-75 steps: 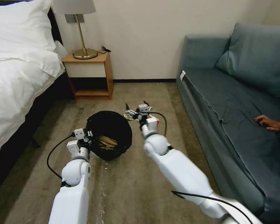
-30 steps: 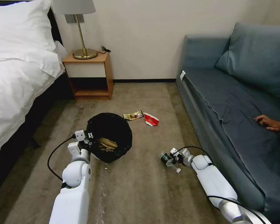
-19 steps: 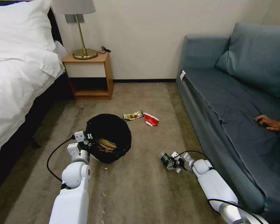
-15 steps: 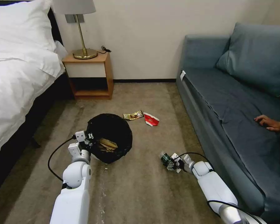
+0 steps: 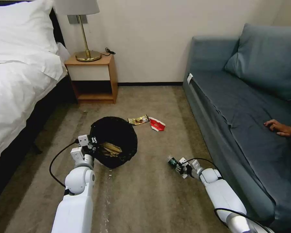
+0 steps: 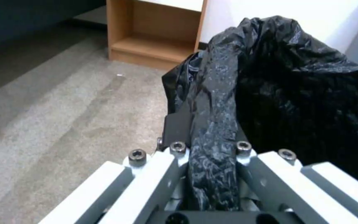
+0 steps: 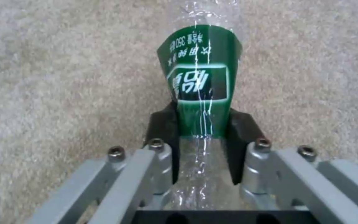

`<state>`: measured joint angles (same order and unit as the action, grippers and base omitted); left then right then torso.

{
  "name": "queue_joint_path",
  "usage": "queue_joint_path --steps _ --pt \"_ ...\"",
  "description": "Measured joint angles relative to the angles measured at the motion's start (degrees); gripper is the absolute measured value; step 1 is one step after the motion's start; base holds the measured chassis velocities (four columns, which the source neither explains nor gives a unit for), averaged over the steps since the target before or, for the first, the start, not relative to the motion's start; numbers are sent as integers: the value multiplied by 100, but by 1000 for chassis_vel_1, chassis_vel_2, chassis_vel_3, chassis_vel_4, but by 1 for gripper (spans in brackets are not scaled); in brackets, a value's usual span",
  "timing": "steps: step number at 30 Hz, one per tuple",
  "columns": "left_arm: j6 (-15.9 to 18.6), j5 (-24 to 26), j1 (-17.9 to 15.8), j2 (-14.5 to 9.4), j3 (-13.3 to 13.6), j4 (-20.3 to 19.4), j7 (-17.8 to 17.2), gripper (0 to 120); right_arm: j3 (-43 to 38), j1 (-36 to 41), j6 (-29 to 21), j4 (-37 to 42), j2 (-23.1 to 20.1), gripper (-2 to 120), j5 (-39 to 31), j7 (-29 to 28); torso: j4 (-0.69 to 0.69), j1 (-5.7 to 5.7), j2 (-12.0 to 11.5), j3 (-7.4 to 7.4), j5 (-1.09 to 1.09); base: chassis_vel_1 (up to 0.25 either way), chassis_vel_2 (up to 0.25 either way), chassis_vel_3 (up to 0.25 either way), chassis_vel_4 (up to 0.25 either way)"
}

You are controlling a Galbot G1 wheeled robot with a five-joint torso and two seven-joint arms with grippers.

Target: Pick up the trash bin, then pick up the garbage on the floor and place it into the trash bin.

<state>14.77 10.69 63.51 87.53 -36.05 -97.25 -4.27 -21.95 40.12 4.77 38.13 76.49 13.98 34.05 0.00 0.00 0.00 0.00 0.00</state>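
Holding: the left hand (image 5: 93,144) is clamped on the bag-lined rim of the trash bin (image 5: 114,139), the black liner pinched between its fingers (image 6: 178,124).
Right hand: the right hand (image 5: 179,165) is closed on the clear bottle (image 7: 202,93), its fingers pressing the green label, low over the carpet.
Bin contents: crumpled brown paper (image 5: 110,149), just beyond the left hand.
Floor litter: the gold wrapper (image 5: 138,120) and red-and-white carton (image 5: 157,124) lie beyond the bin, well apart from both hands.

Beige carpet (image 5: 145,200) — bed (image 5: 19,84), nightstand (image 5: 92,79), blue sofa (image 5: 249,106).
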Motion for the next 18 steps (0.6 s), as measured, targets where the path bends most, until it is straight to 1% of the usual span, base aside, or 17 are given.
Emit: queue_joint_path --steps 6,7,8,10,11,12,13,14,15,16,17,18 --pt "0 0 -12 3 -1 44 3 4 -7 36 146 69 -37 17 -103 -82 0 0 0 0 0 0 0 0 0" --pt "-2 0 -14 6 0 63 4 4 -12 14 274 135 -37 17 -300 -208 -1 0 0 0 1 0 0 0 0" --pt "-2 0 -14 6 0 63 4 4 -12 14 274 135 -37 17 -300 -208 -1 0 0 0 1 0 0 0 0" --pt "-10 0 -15 20 25 86 6 4 105 -32 354 399 -41 17 -726 -446 -1 0 0 0 0 0 0 0 0" --pt "-10 0 -15 20 25 86 6 4 105 -32 354 399 -41 17 -726 -446 -1 0 0 0 0 0 0 0 0" --pt "-15 0 -17 24 43 98 12 4 268 -60 374 647 -50 17 -1045 -727 -1 0 0 0 0 0 0 0 0" --pt "-18 0 -24 27 49 110 13 4 494 -105 414 918 -50 17 -1319 -1231 -1 0 0 0 0 0 0 0 0" --pt "-18 0 -24 27 49 110 13 4 494 -105 414 918 -50 17 -1319 -1231 -1 0 0 0 0 0 0 0 0" --pt "-22 -3 -32 30 54 124 15 4 770 -195 488 1228 -22 17 -1581 -1814 -1 0 0 0 -1 0 0 0 0" --pt "-27 -5 -34 31 57 131 17 4 944 -242 502 1448 0 17 -1725 -2124 0 0 0 0 -1 0 0 0 0" --pt "-27 -5 -34 31 57 131 17 4 944 -242 502 1448 0 17 -1725 -2124 0 0 0 0 -1 0 0 0 0" --pt "-34 -7 -35 31 58 145 20 4 1206 -284 495 1765 17 17 -1902 -2458 1 0 0 0 -1 0 0 0 0"
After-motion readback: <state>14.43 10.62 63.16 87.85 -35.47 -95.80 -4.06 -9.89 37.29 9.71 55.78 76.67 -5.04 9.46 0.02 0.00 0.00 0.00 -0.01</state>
